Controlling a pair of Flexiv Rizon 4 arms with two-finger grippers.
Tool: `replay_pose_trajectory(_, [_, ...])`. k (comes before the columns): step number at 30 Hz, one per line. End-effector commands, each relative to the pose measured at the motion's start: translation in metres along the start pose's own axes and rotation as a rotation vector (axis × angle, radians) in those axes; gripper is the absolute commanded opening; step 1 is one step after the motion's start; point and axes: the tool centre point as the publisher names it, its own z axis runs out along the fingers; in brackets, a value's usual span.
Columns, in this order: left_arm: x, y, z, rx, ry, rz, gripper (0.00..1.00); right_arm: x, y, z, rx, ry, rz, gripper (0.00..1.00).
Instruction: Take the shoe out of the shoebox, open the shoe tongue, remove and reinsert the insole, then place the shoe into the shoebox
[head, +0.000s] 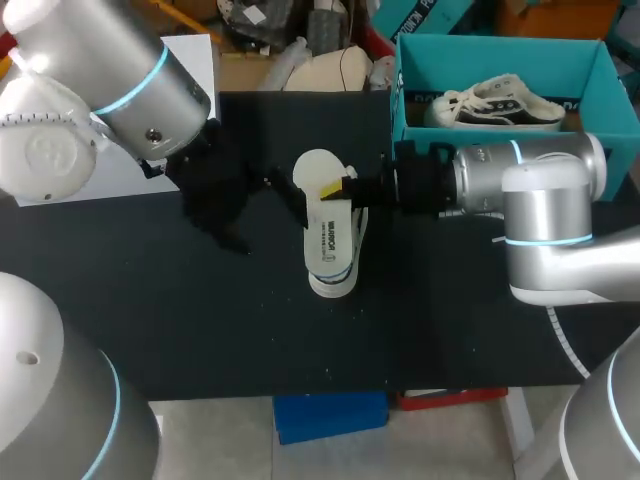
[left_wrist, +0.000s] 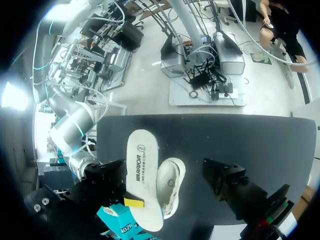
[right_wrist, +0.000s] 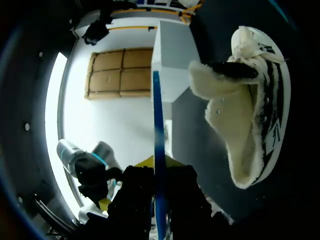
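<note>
My right tool (head: 336, 190) pinches the insole (head: 325, 235) across its thickness at one long side, held over the shoe (head: 332, 286) on the bench (head: 200, 320).

The black table (head: 200, 320) carries a white shoe (left_wrist: 170, 187) lying near its middle and a teal shoebox (head: 500, 60) at its far right corner.

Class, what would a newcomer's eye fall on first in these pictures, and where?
The white insole, clamped in the right gripper, is held over the middle of the black table. Beside and below it lies the fleece-lined shoe, and a second sneaker sits in the teal shoebox at the table's far right.
</note>
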Motion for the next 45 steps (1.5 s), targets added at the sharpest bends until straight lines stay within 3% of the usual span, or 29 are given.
replay_pose_trajectory(1, [0.005,-0.002,0.001,-0.007,-0.103,0.003,1.0,0.0,0.0,0.001,-0.002,-0.002,0.001,0.0])
replay_pose_trajectory(7, [0.005,-0.002,0.001,-0.007,-0.103,0.003,1.0,0.0,0.0,0.001,-0.002,-0.002,0.001,0.0])
replay_pose_trajectory(9, [0.001,-0.008,0.0,0.079,-0.29,0.018,1.0,0.0,0.0,0.001,-0.002,-0.002,0.001,0.0])
replay_pose_trajectory(11, [0.006,-0.008,0.001,0.032,-0.449,0.037,1.0,0.0,0.0,0.001,-0.002,-0.002,0.001,0.0])
replay_pose_trajectory(18, [0.029,-0.006,0.005,0.058,-0.741,0.006,1.0,0.0,0.0,0.001,-0.002,-0.002,0.001,0.0])
replay_pose_trajectory(23, [0.04,0.0,0.007,0.026,-0.927,-0.006,1.0,0.0,0.0,0.001,-0.002,-0.002,0.001,0.0])
replay_pose_trajectory(32, [0.048,0.012,0.022,-0.008,-1.087,-0.057,1.0,0.0,0.0,0.001,-0.002,-0.002,0.001,0.0])
replay_pose_trajectory(40, [0.047,0.024,0.038,0.016,-1.238,-0.062,1.0,0.0,0.0,0.001,-0.002,-0.002,0.001,0.0])
replay_pose_trajectory(45, [0.042,0.025,0.035,0.053,-1.251,-0.051,1.0,0.0,0.0,0.001,-0.002,-0.002,0.001,0.0])
